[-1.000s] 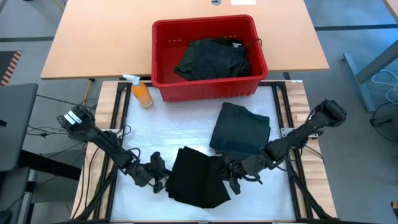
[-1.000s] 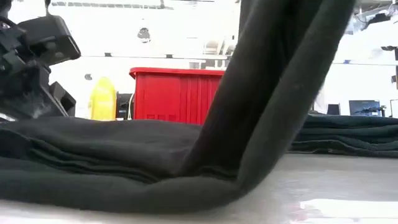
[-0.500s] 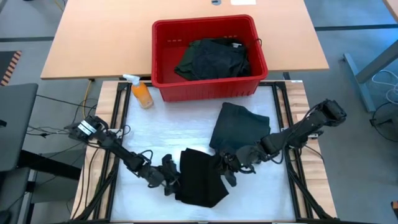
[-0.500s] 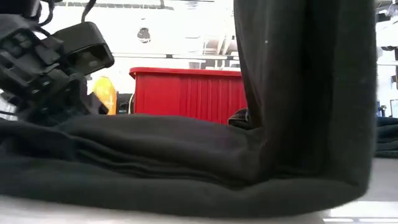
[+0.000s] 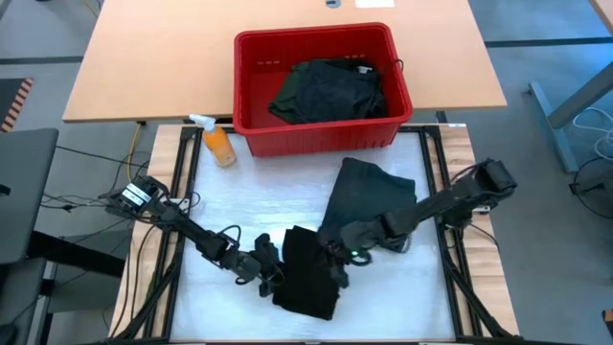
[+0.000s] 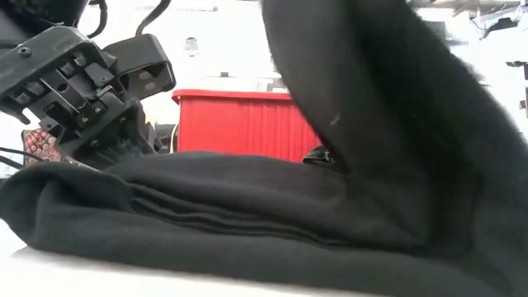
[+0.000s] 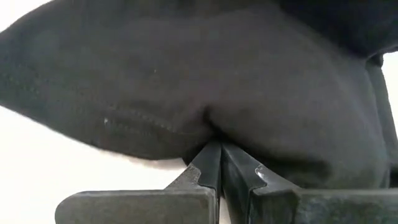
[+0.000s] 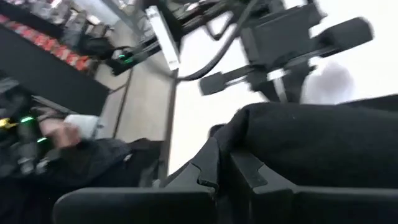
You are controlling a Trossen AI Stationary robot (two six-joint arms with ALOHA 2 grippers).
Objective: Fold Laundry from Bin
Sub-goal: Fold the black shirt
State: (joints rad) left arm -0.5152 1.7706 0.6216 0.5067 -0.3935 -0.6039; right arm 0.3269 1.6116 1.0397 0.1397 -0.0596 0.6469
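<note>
Two pincers pinching soft black garment [image 5: 308, 278]

My right claw [image 8: 219, 163] sits with its two dark fingers [image 8: 202, 168] pressed close together, a fold of the black garment [image 8: 311, 146] pinched between them. The cloth bulges up just beyond my fingertips and spreads away across the pale surface [image 8: 205, 112]. Past the garment, the other arm's claw [image 8: 280, 84] hangs over the cloth's far edge, cables [image 8: 205, 59] trailing behind it.
</note>
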